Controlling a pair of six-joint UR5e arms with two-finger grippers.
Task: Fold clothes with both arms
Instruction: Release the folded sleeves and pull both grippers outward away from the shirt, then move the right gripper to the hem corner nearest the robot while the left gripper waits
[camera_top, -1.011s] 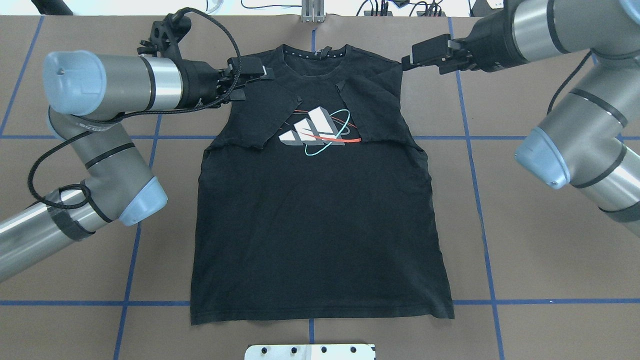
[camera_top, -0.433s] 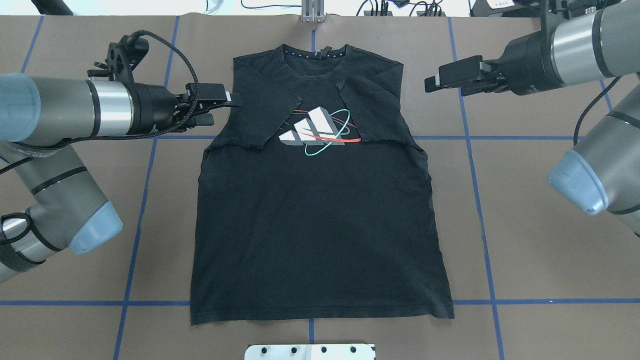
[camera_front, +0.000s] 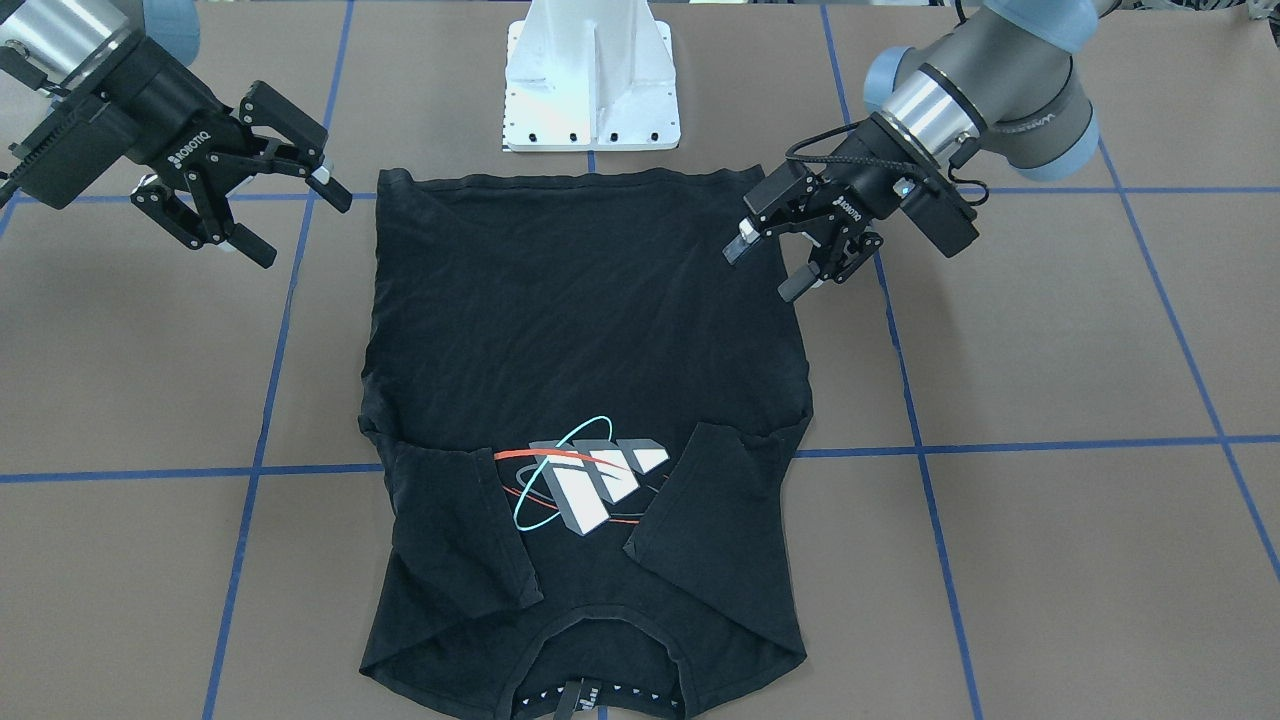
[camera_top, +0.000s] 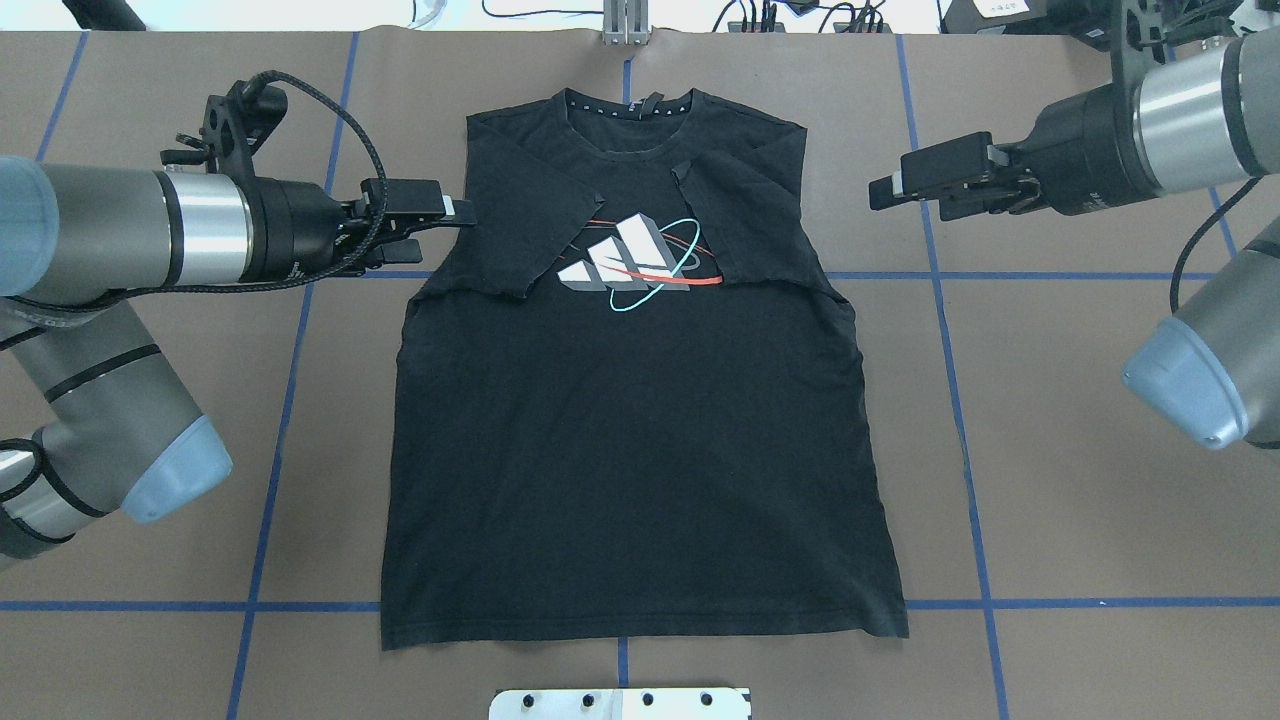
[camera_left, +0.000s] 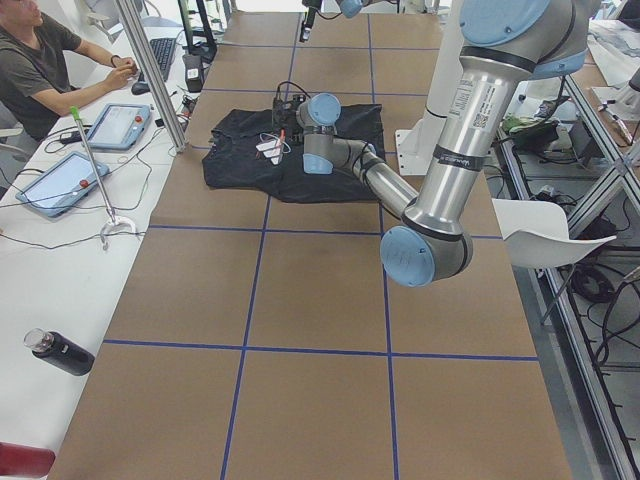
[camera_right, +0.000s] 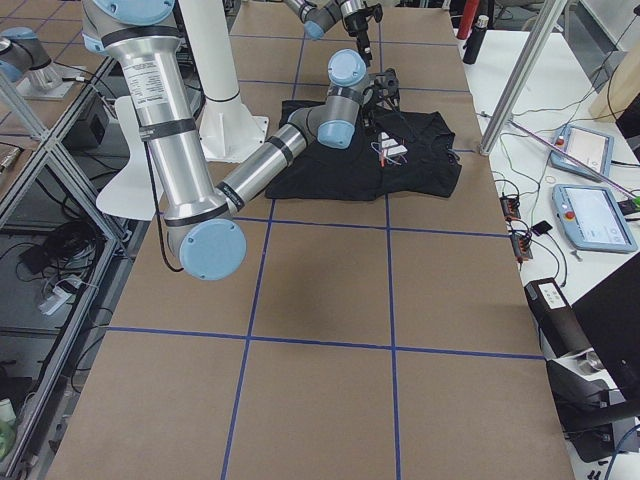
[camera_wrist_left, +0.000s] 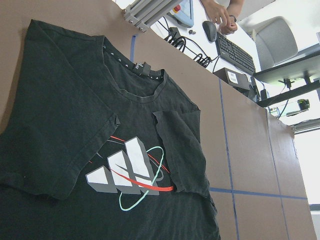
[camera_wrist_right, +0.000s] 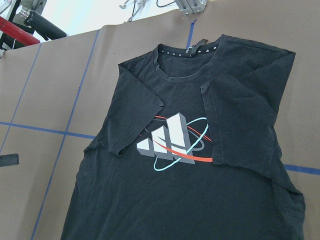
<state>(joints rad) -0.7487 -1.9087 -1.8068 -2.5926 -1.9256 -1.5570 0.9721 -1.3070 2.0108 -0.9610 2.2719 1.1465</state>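
The black T-shirt (camera_top: 640, 450) lies flat on the brown table, collar away from the robot, logo (camera_top: 635, 265) up. Both short sleeves are folded inward over the chest, on either side of the logo. My left gripper (camera_top: 445, 228) is open and empty, raised in the air beside the shirt's left edge. In the front view it (camera_front: 762, 270) shows its fingers spread. My right gripper (camera_top: 900, 197) is open and empty, raised off the shirt's right side; the front view (camera_front: 295, 222) shows it clear of the cloth. Both wrist views show the shirt (camera_wrist_left: 100, 125) (camera_wrist_right: 190, 150) from above.
The white pedestal base (camera_front: 592, 90) stands at the near table edge by the hem. Blue tape lines (camera_top: 960, 400) grid the table. A metal bracket (camera_top: 625, 25) and cables lie at the far edge. An operator (camera_left: 40, 60) sits beyond it with tablets.
Both grippers have drawn back from the shirt's shoulder corners, the left one leftward and nearer the robot, the right one rightward. The shirt lies as before.
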